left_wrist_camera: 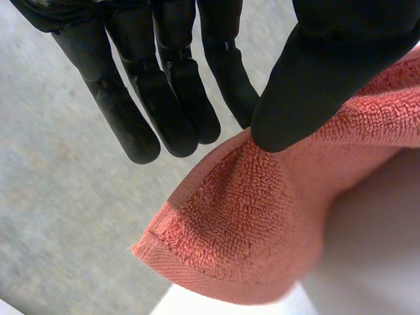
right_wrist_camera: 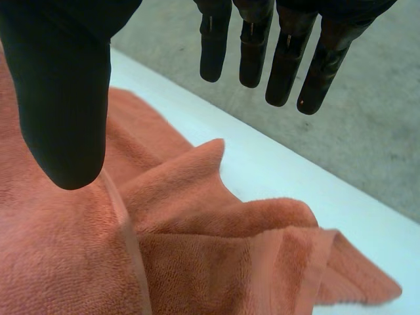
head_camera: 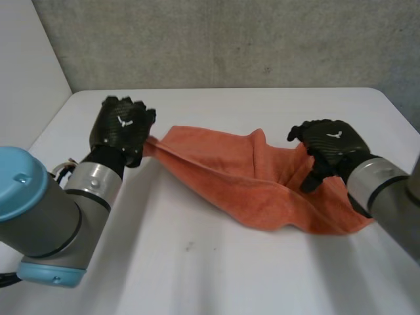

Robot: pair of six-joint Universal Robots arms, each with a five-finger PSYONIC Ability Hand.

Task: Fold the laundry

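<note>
White table (head_camera: 216, 275): towel (head_camera: 243, 177) rumpled, no fold made; left hand (head_camera: 121, 128) pinches a corner, right hand (head_camera: 328, 147) released above.

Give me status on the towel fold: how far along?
Early. Nothing looks folded: the orange towel lies rumpled on the table, its right end bunched in loose layers. In hand: the left hand pinches the towel's left corner, raised off the table with the cloth drawn taut. The right hand is open above the bunched end, holding nothing. Left: spread it flat, then make every fold.
</note>
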